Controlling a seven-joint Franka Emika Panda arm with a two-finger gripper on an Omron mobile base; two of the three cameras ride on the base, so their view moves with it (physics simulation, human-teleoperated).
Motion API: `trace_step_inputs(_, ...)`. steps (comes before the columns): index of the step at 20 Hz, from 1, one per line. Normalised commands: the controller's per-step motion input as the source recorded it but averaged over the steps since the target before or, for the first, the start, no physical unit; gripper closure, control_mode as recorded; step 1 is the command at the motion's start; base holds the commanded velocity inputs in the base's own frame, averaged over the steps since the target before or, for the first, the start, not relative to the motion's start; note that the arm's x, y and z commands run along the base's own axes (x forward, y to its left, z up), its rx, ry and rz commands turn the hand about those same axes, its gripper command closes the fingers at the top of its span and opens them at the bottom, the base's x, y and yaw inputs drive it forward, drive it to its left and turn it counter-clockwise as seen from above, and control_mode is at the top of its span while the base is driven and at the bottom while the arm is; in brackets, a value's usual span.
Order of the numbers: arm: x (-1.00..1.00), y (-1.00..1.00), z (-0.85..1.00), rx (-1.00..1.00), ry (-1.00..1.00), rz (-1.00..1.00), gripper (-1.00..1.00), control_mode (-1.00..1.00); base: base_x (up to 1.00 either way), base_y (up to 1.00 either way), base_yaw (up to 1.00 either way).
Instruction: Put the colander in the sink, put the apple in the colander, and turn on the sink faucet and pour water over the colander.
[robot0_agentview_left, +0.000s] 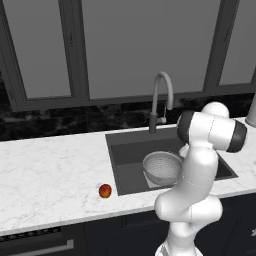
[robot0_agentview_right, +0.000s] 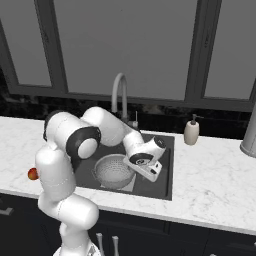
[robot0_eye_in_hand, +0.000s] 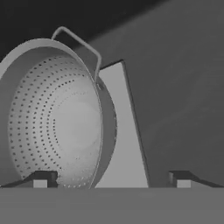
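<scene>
The colander (robot0_agentview_left: 162, 167) sits inside the sink (robot0_agentview_left: 125, 150), toward the front of the basin, partly over the lighter square patch on the bottom; the hand view shows its perforated bowl (robot0_eye_in_hand: 52, 127) with nothing in it and one loop handle rising off the rim. The gripper (robot0_agentview_right: 150, 170) hangs low in the basin just beside the colander on its right, jaws spread wide and holding nothing, one fingertip (robot0_eye_in_hand: 41, 179) in front of the bowl and the other over bare sink floor. The apple (robot0_agentview_left: 105, 190) lies on the white marble counter (robot0_agentview_left: 50, 175) left of the sink, close to its front left corner and apart from the colander. The sink faucet (robot0_agentview_left: 160, 100) stands at the back rim, its arched spout reaching over the basin. In the left base view the arm's own elbow covers the right part of the sink. A beige soap dispenser (robot0_agentview_right: 191, 132) stands on the counter behind the sink's right back corner.
</scene>
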Motion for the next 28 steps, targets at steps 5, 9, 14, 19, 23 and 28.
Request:
trace_step_inputs(5, -0.48, 0.15, 0.58, 0.0, -0.31, 0.04, -1.0, -1.0, 0.0, 0.0, 0.0)
trace_step_inputs(9, -0.63, 0.31, 0.56, 0.0, -0.2, 0.07, -1.0, -1.0, 0.0, 0.0, 0.0)
trace_step_inputs(14, -0.66, 0.23, 0.7, 0.0, -0.05, 0.05, -1.0, -1.0, 0.0, 0.0, 0.0)
trace_step_inputs(19, -0.54, 0.31, 0.72, 0.0, 0.0, 0.01, -1.0, -1.0, 0.0, 0.0, 0.0)
trace_step_inputs(23, -0.49, 0.69, 0.44, -0.01, 0.0, 0.0, -1.0, -1.0, 0.0, 0.0, 0.0)
trace_step_inputs(28, -0.11, 1.0, 0.12, -0.1, 0.0, -0.02, -1.0, -1.0, 0.0, 0.0, 0.0)
